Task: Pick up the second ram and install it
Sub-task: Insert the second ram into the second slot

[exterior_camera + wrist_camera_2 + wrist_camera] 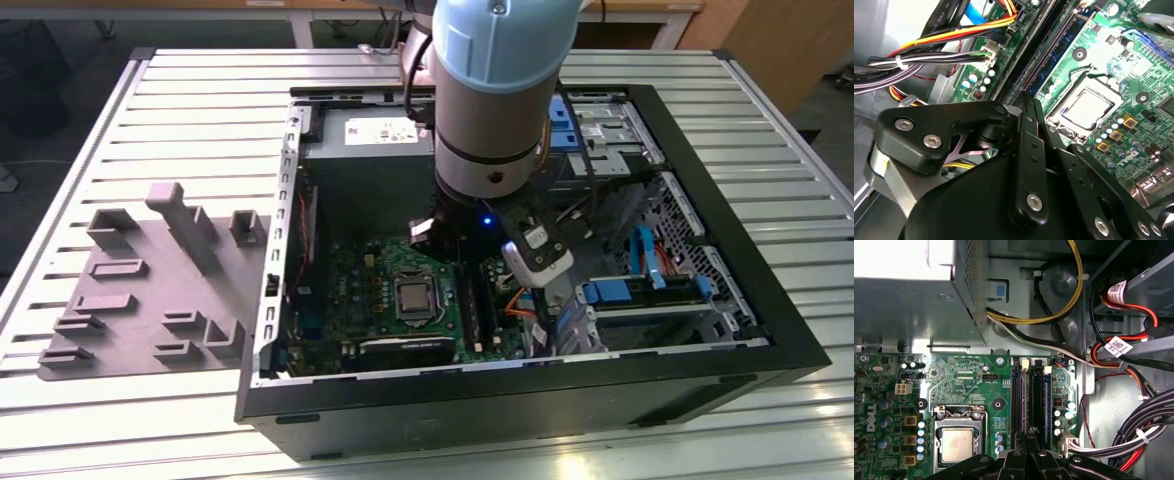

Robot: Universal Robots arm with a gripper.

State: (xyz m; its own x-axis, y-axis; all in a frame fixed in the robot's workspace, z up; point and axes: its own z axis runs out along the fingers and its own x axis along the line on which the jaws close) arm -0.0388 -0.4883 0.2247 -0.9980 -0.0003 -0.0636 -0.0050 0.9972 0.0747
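One computer case (747, 380), one tray (80, 300)

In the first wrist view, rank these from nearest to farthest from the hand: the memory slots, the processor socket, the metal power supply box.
From the hand, nearest first:
1. Memory slots: the long black rails that the fingertips sit right over.
2. Processor socket: on the green motherboard, off to one side of the hand.
3. Metal power supply box: past the board's far edge.
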